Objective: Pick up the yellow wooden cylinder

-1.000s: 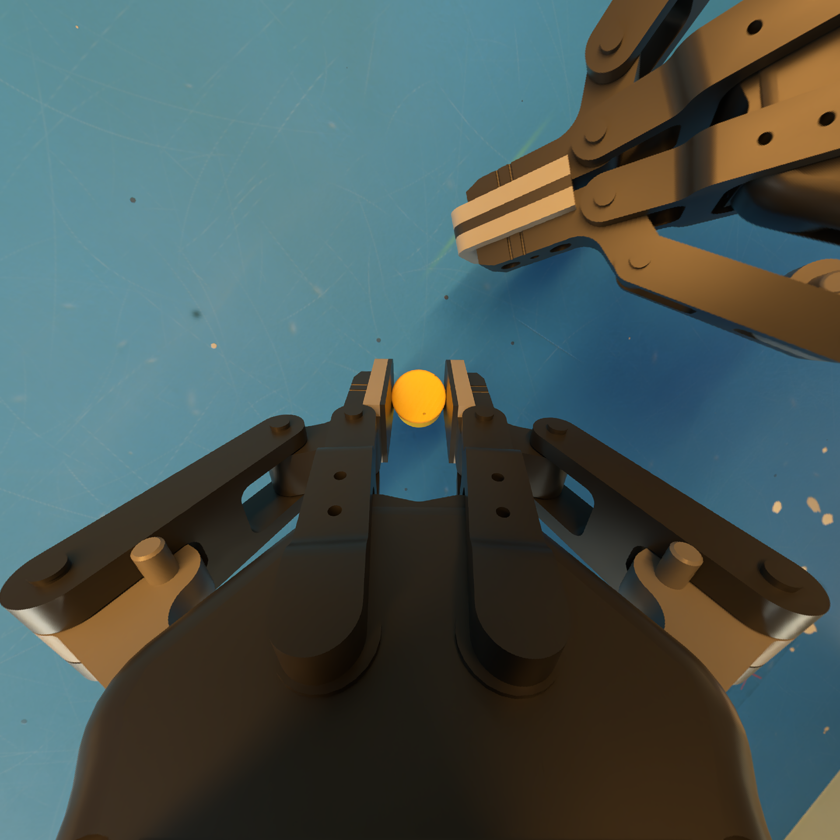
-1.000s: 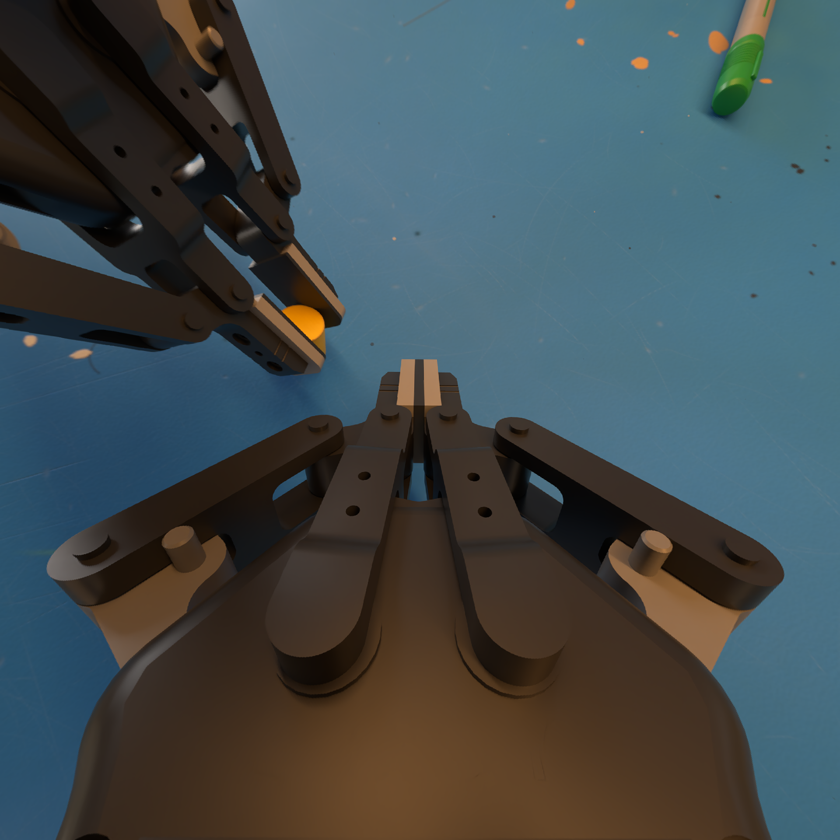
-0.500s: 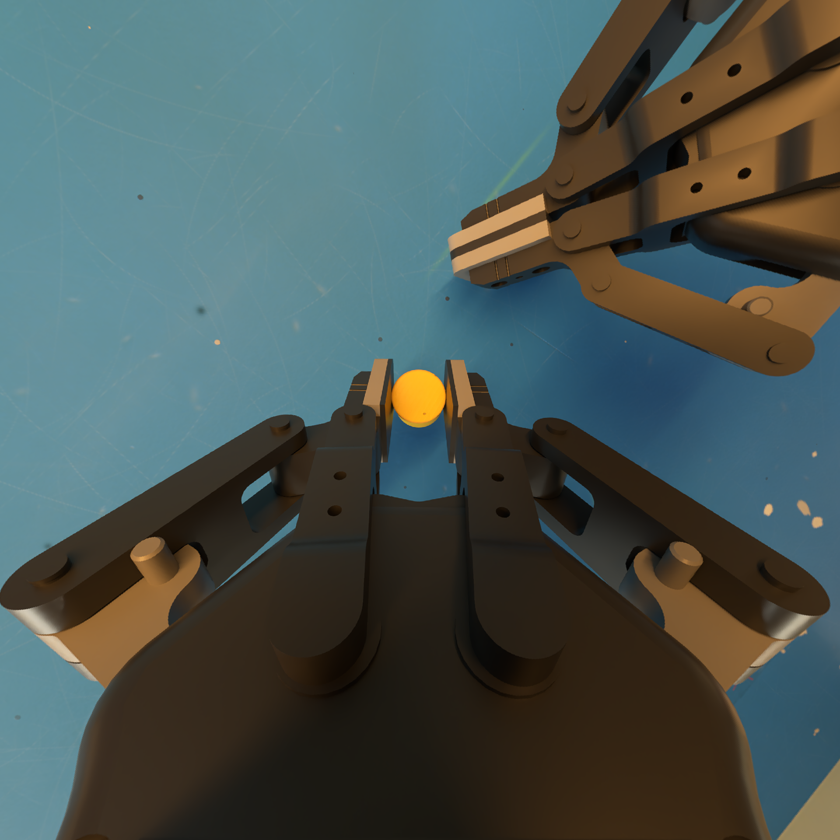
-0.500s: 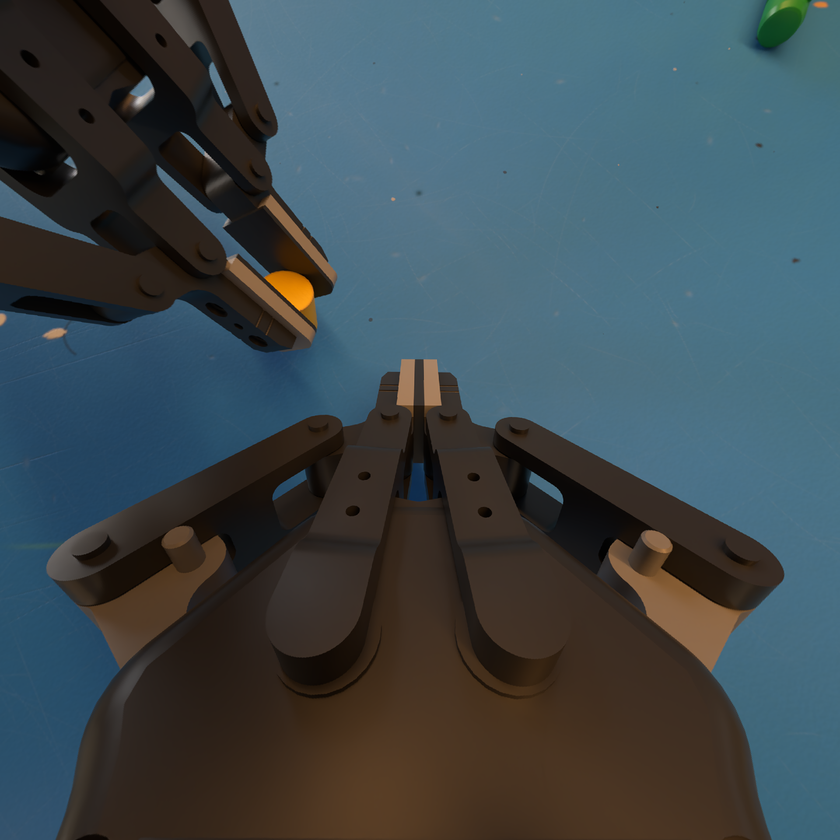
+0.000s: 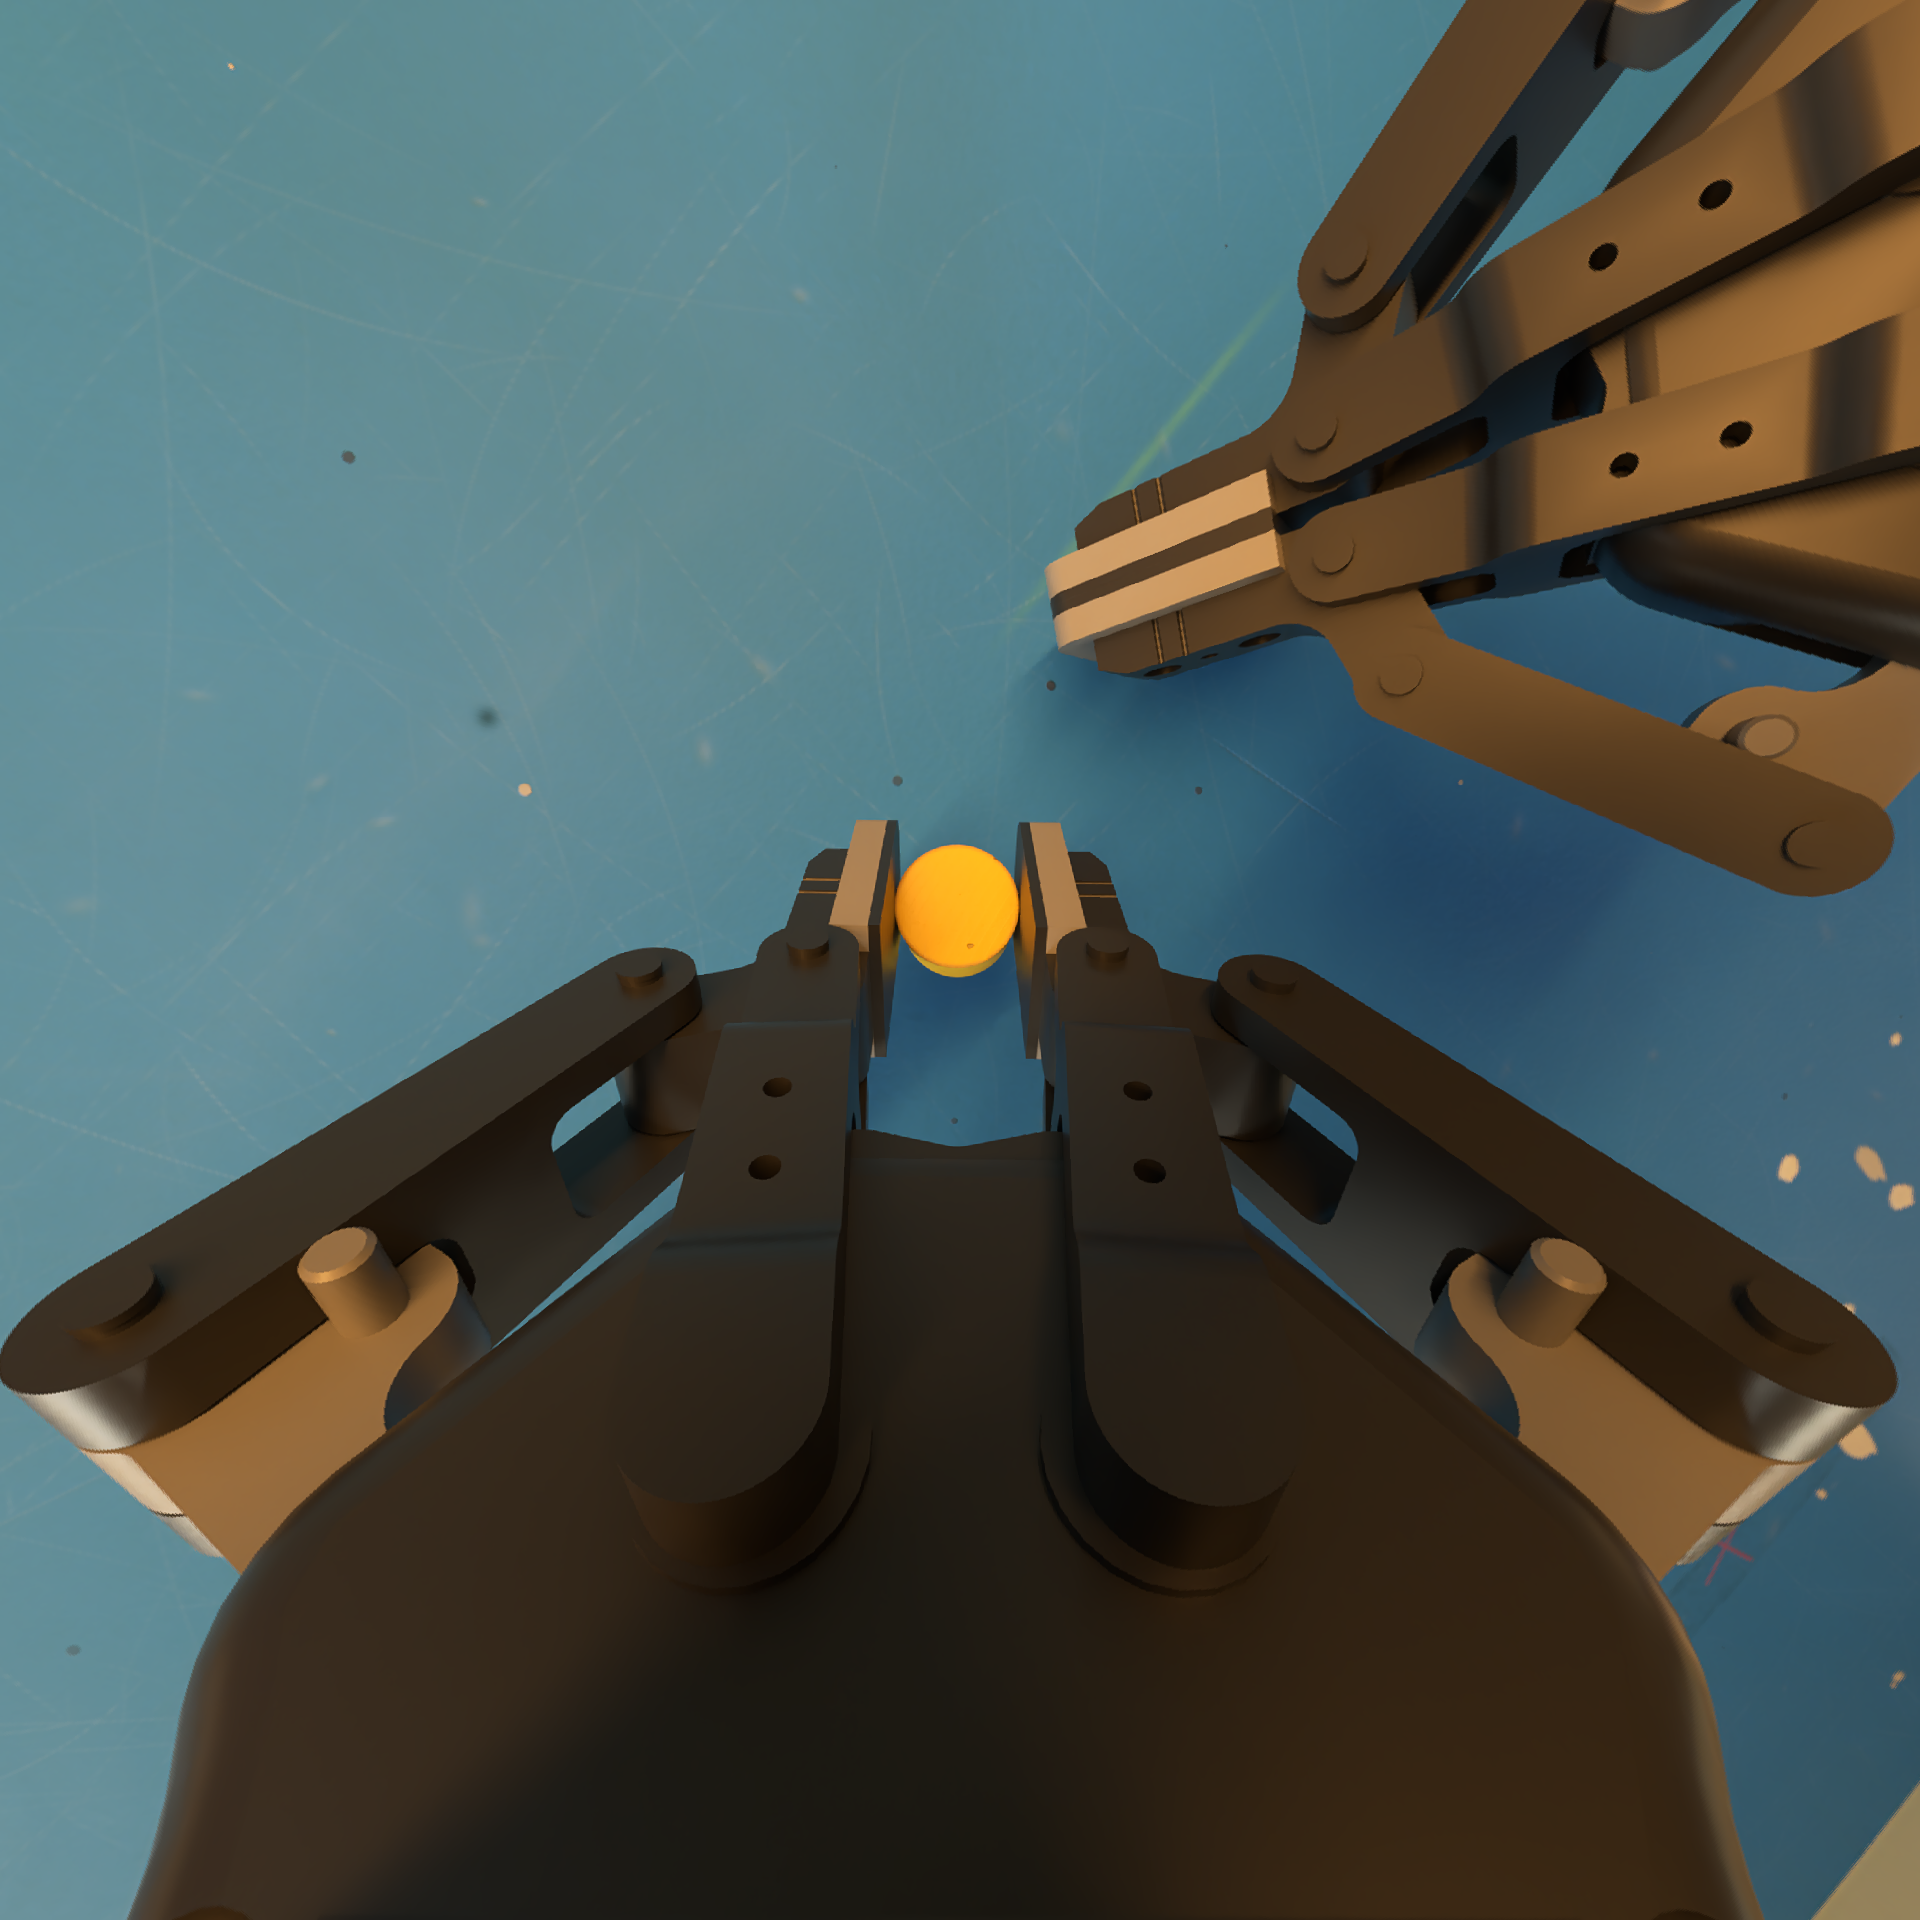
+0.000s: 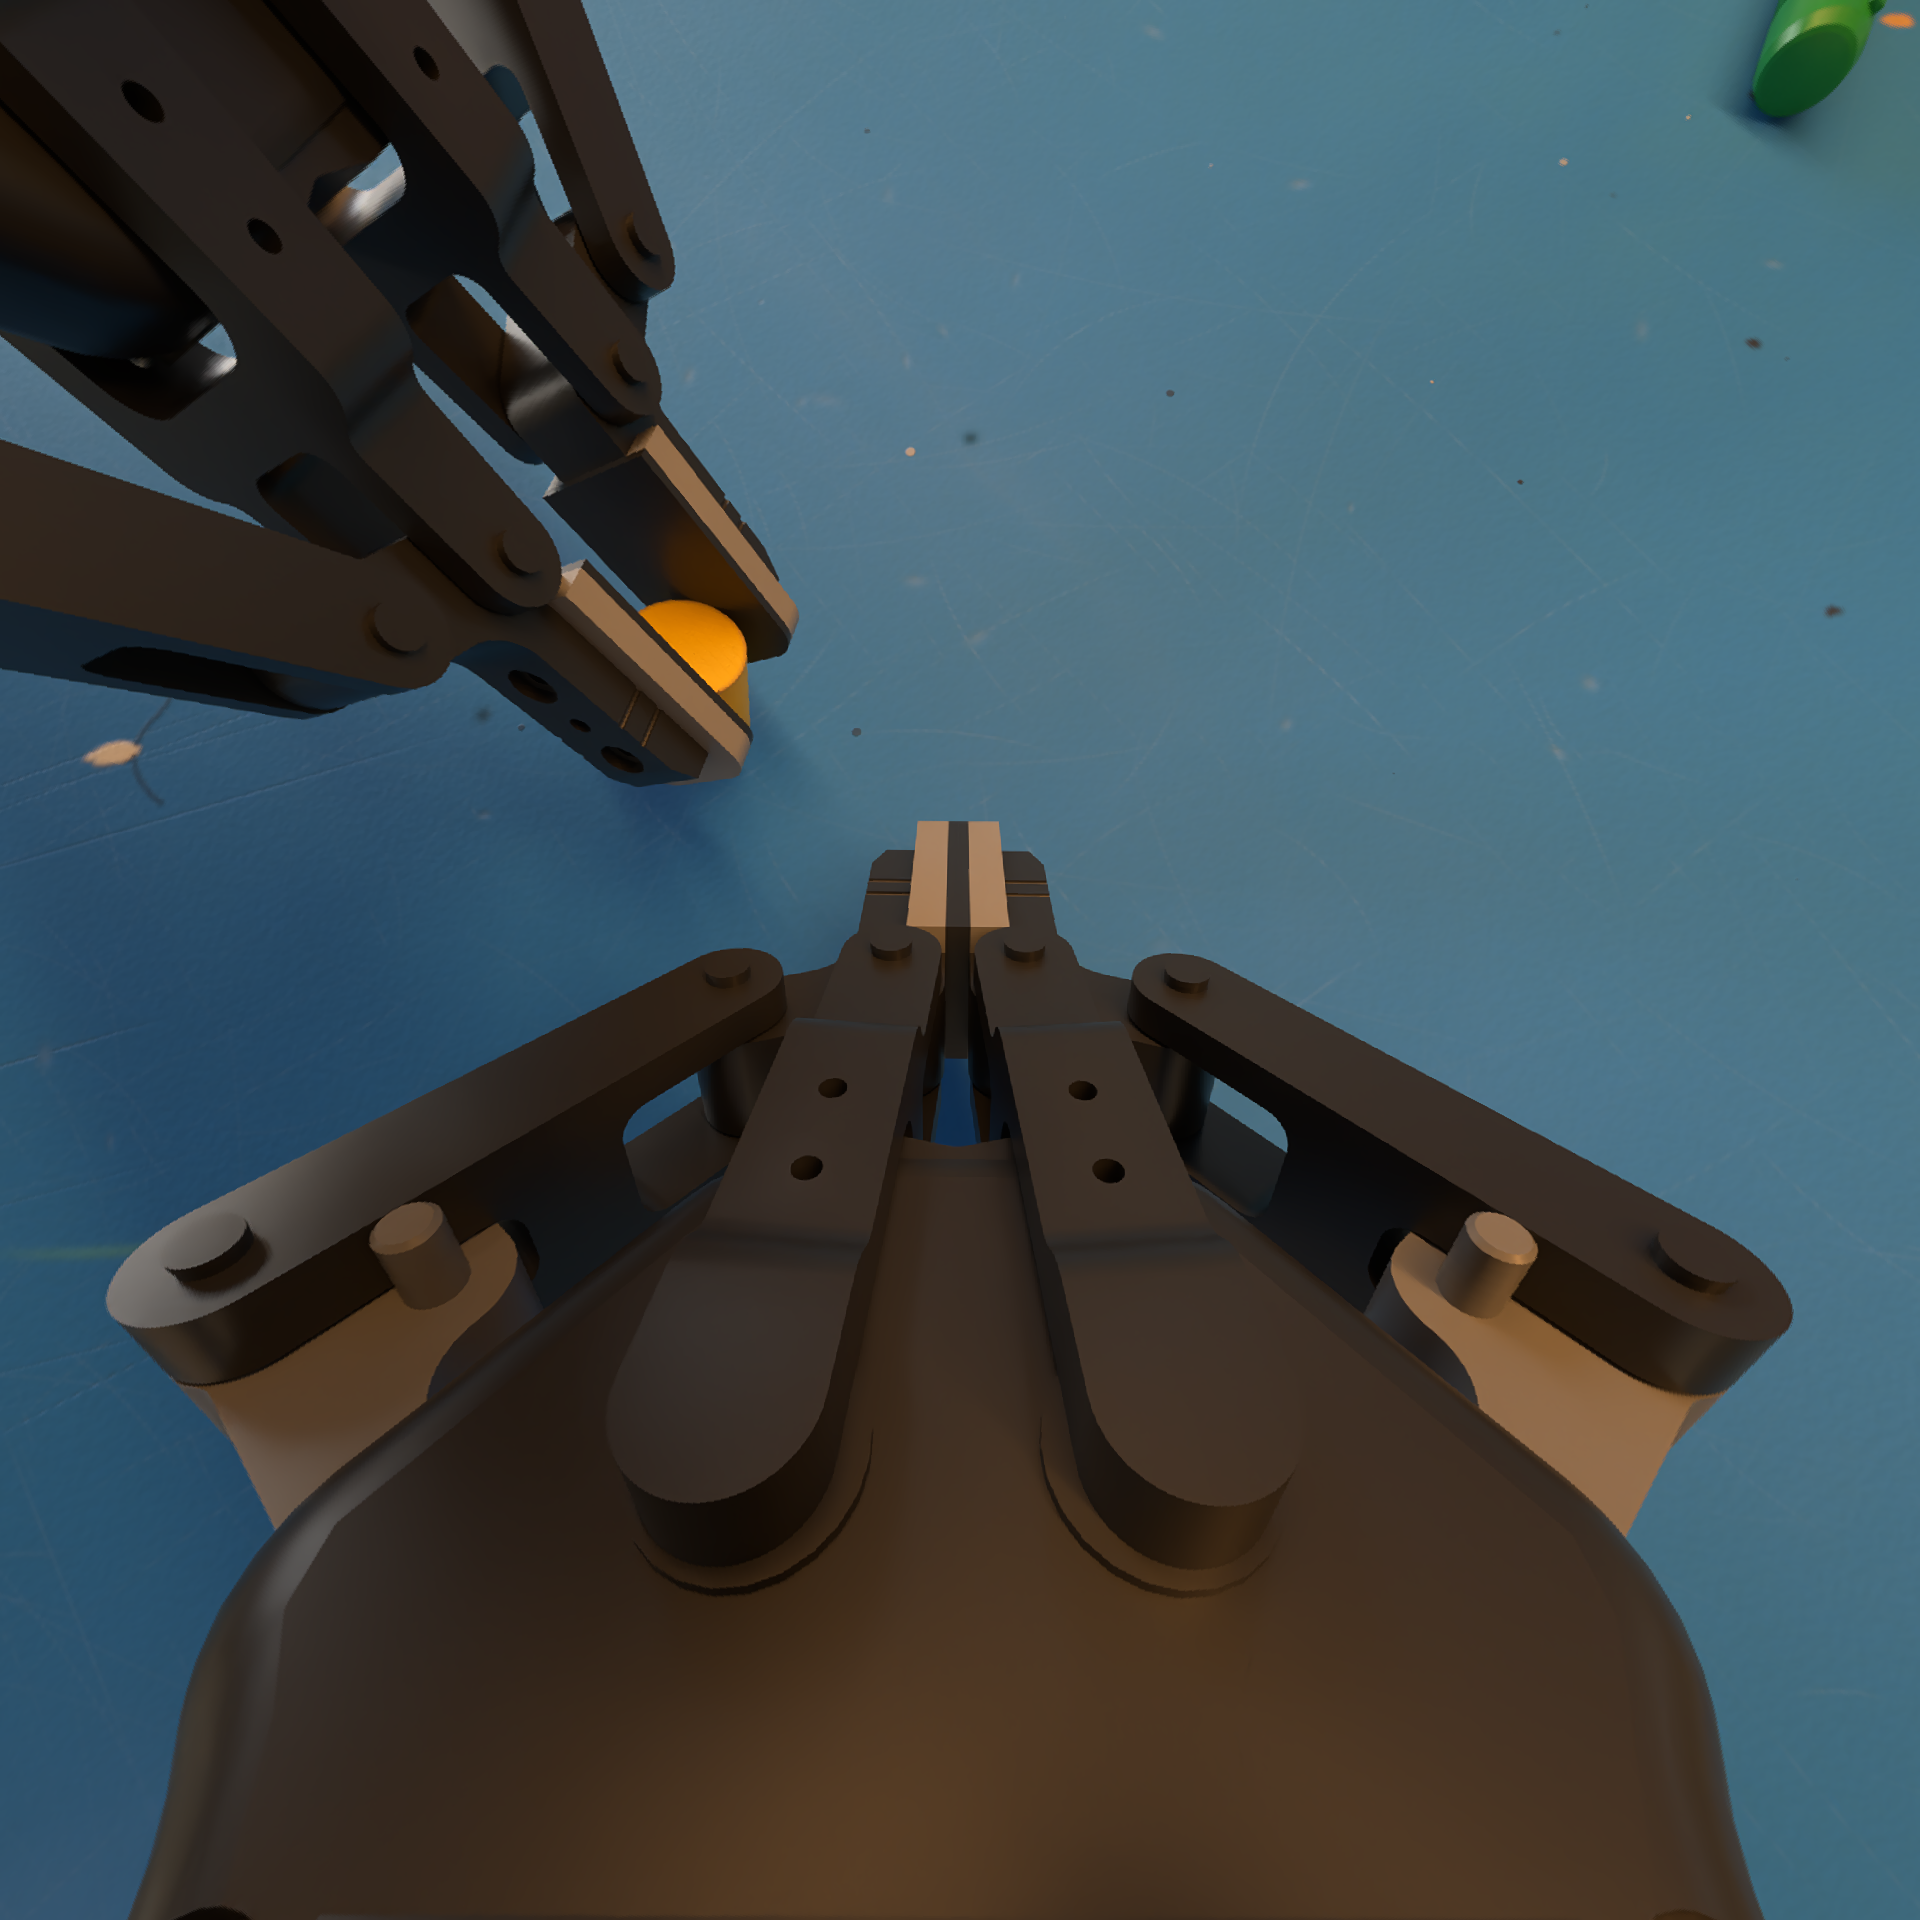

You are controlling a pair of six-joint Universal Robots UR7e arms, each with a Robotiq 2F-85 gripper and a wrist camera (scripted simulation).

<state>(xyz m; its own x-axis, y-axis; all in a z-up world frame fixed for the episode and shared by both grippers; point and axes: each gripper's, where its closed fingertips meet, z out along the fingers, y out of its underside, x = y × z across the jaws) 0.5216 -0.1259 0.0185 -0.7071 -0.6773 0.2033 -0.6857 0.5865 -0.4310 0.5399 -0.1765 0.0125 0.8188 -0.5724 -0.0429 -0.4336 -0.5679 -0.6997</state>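
Yellow wood sits between the 2 pads of my left gripper (image 5: 957,909): the yellow cylinder (image 5: 956,907) stands upright with its round top toward my left wrist camera, and both pads press its sides, so I am clamped on it. From my right wrist view the same cylinder (image 6: 698,649) shows up and to the left, pinched near the tips of the left gripper (image 6: 717,665), its lower edge close to the blue table (image 6: 1351,623); I cannot tell whether it touches the surface or hangs just above it. My right gripper (image 6: 957,873) is closed on nothing, its 2 pads pressed flat together, pointing down at bare table near the cylinder but apart from it. In my left wrist view that right gripper (image 5: 1070,603) reaches in from the upper right. A green object (image 6: 1808,62) lies far off at the top right corner of my right wrist view, mostly cut by the frame. Small orange and dark specks dot the scratched table (image 5: 416,416).
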